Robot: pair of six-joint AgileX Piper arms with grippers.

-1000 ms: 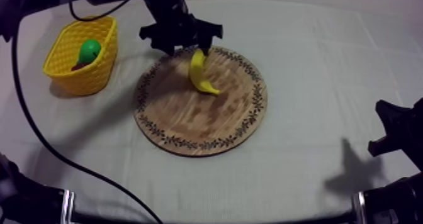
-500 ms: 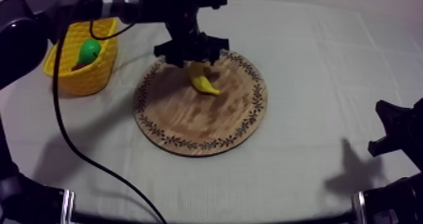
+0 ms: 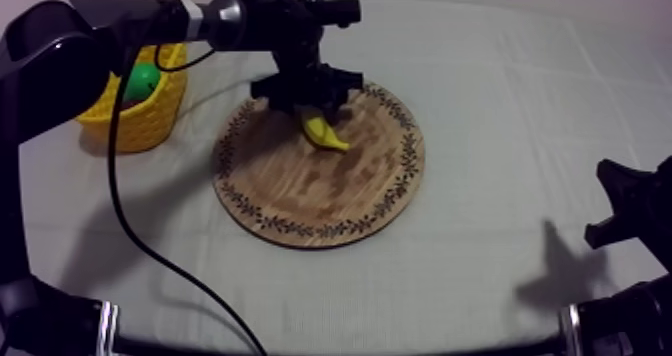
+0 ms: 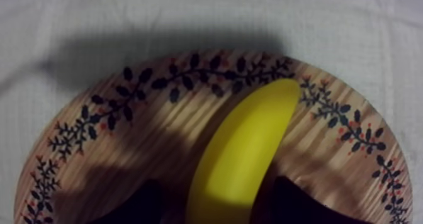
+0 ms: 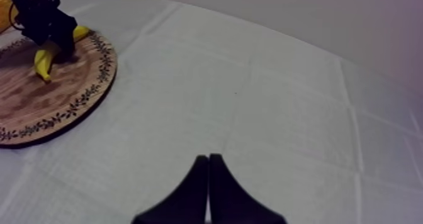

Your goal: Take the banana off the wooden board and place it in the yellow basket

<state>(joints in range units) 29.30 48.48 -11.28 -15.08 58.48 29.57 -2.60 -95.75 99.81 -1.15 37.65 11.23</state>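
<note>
Covering the tabletop point(image 3: 520, 110): grey-white cloth point(image 5: 270, 107), pale wall point(image 5: 352, 25) behind
banana point(image 4: 245, 151): smooth, bright yellow, curved, lying on wooden board point(image 3: 330, 195)
left pincer point(image 3: 308, 108): spread, straddling banana
right pincer point(image 5: 208, 170): pressed together

Soft, dim light from above. The left tool point(image 3: 305, 108) casts a dark shadow over the round wooden board with a patterned rim point(image 3: 330, 190) (soft-edged); fainter shadows cross the grey-white cloth-covered counter point(image 3: 500, 100).
</note>
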